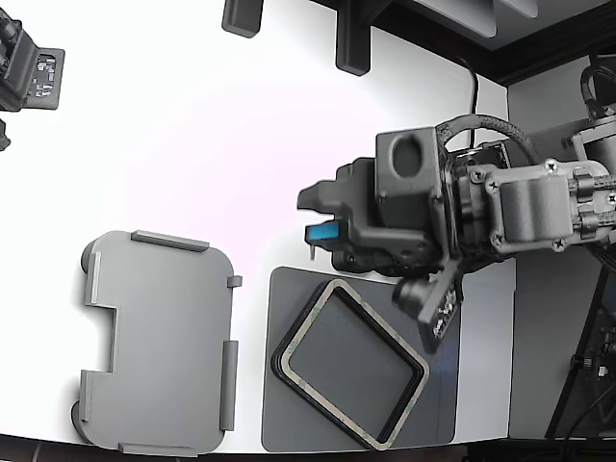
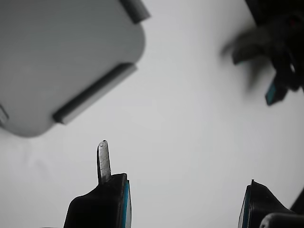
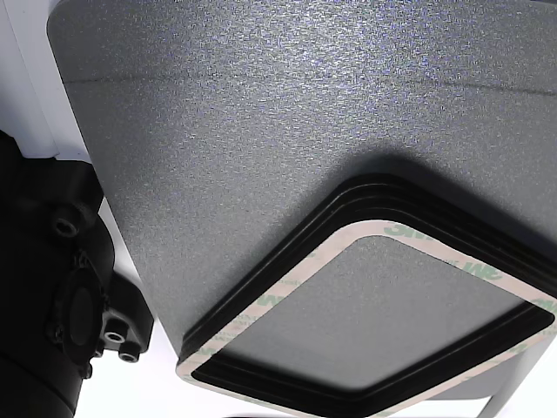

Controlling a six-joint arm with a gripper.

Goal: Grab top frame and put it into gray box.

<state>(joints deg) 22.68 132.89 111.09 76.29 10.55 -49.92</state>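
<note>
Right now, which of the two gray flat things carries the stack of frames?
The darker gray mat, at the exterior view's right; the frame stack lies on it. The lighter gray box, with raised edge tabs, holds nothing.

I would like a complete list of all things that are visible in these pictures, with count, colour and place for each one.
gray box: one, light gray, empty, on the white table at the exterior view's left.
dark gray mat: one, flat, on the table at the exterior view's right of the box.
frame stack: one stack on the mat, turned at an angle; beige face with faint green marks on top, black edges below it; number of frames cannot be told.
white table: one, under everything.
dark fixtures: several, black, along the table's far edge.
gripper: one, black with blue pads, open, empty, above the table beside the mat's far edge.
</note>
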